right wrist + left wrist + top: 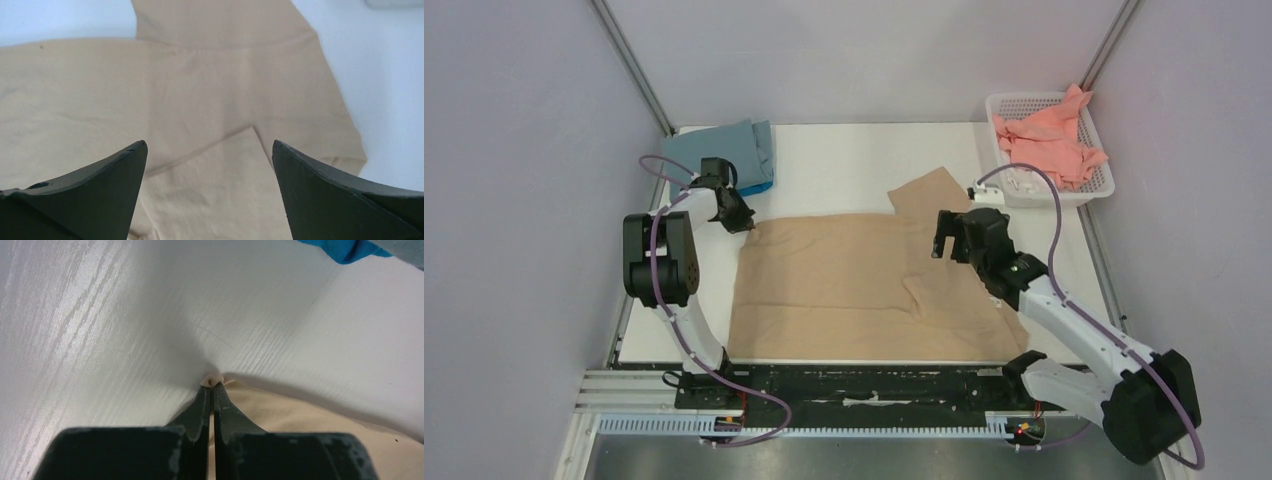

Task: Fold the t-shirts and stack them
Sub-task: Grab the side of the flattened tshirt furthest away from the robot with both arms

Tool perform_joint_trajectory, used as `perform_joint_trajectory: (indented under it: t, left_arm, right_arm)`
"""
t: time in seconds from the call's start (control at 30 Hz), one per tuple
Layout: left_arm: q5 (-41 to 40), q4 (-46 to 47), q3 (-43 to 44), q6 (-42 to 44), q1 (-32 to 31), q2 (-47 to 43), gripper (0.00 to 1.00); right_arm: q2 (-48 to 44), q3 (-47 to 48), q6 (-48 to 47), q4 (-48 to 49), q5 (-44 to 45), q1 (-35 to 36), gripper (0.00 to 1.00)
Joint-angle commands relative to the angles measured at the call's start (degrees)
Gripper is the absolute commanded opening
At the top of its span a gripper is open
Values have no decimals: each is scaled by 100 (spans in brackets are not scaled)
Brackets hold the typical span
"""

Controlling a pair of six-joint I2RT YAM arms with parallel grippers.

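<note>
A beige-tan t-shirt (pixel 854 290) lies spread on the white table, one sleeve pointing to the far side. My left gripper (pixel 746 222) is shut on its far left corner; in the left wrist view a small nub of beige cloth (pixel 214 379) shows between the fingertips. My right gripper (pixel 944 243) is open and empty, held above the shirt's right part, with beige cloth (pixel 210 175) between its spread fingers. A folded grey-blue shirt (pixel 724 150) lies on a bright blue one (pixel 759 187) at the far left. Salmon pink shirts (pixel 1049 140) fill the basket.
A white lattice basket (pixel 1096 185) stands at the far right corner. Grey walls and metal posts close in the table on three sides. A black rail runs along the near edge by the arm bases. Bare table (pixel 844 160) shows behind the beige shirt.
</note>
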Motion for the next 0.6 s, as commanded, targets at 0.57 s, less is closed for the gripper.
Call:
perform_joint_trajectory:
  t: [0.57]
  left_arm:
    - [-62, -55, -275, -75, -19, -82, 2]
  right_arm:
    - [6674, 7191, -1499, -247, 1064, -692, 97]
